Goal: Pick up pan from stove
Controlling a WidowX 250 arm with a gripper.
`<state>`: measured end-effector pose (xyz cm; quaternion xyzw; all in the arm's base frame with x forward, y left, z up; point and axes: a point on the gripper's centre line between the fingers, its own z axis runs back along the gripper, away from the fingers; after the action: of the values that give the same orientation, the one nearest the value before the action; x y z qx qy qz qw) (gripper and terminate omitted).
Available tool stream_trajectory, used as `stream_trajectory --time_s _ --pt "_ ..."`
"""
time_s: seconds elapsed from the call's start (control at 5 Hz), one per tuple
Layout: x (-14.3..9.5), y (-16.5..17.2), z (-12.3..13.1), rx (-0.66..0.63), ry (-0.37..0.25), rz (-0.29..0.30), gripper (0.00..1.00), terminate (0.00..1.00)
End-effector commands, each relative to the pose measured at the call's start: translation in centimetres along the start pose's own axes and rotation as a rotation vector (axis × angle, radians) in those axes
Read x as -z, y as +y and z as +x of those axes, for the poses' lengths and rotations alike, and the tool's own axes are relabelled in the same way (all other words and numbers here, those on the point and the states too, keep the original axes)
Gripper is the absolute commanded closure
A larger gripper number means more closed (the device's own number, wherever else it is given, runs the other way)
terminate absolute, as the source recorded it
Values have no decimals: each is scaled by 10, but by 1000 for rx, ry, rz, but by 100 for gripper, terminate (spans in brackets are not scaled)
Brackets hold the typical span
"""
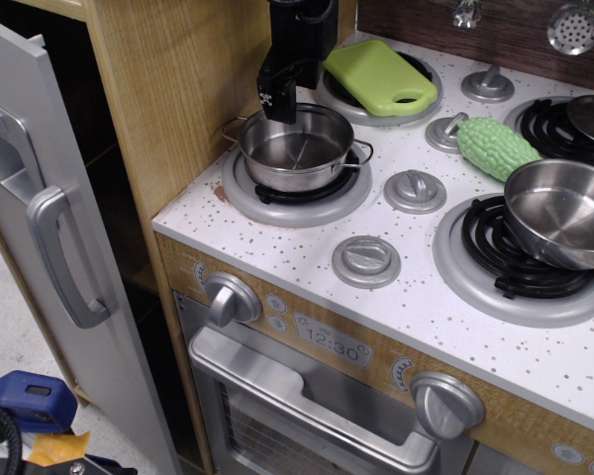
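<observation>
A toy stove (416,297) with a white speckled top fills the frame, its wood-look front carrying grey knobs, a printed clock reading 12:30 and an oven door with a grey bar handle. To the left stands a wood-grain cabinet wall (168,99), and beside it a grey door (49,247) with a curved handle, cut off by the frame's left edge. The pan (297,148), a small shiny steel pot with straight sides and thin wire loop handles, sits on the near-left burner. The black gripper (277,99) hangs at the pan's far-left rim; its upper body runs out of the top of the frame, and whether its fingers are spread or pinching the rim cannot be told. A wider, sloping steel pan (564,213) rests tilted on the black grate of the near-right burner, partly cropped at right. A green cutting board (379,75) lies across the far-left burner, and a bumpy green toy vegetable (495,148) lies between the burners. At bottom left, a blue object (25,401) is only partly visible.
</observation>
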<state>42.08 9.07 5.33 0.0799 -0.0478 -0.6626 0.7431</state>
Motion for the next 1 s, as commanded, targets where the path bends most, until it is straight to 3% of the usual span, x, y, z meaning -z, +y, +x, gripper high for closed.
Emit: stream_trajectory --time_s 0.0,0.4,0.6,0.8 --pt "0 0 0 0 0 0 0 0" --pt "9 4 -4 16 -15 5 0 0" --pt "11 7 -4 17 -8 6 100 0" --pt "11 10 -7 29 -12 3 100 0"
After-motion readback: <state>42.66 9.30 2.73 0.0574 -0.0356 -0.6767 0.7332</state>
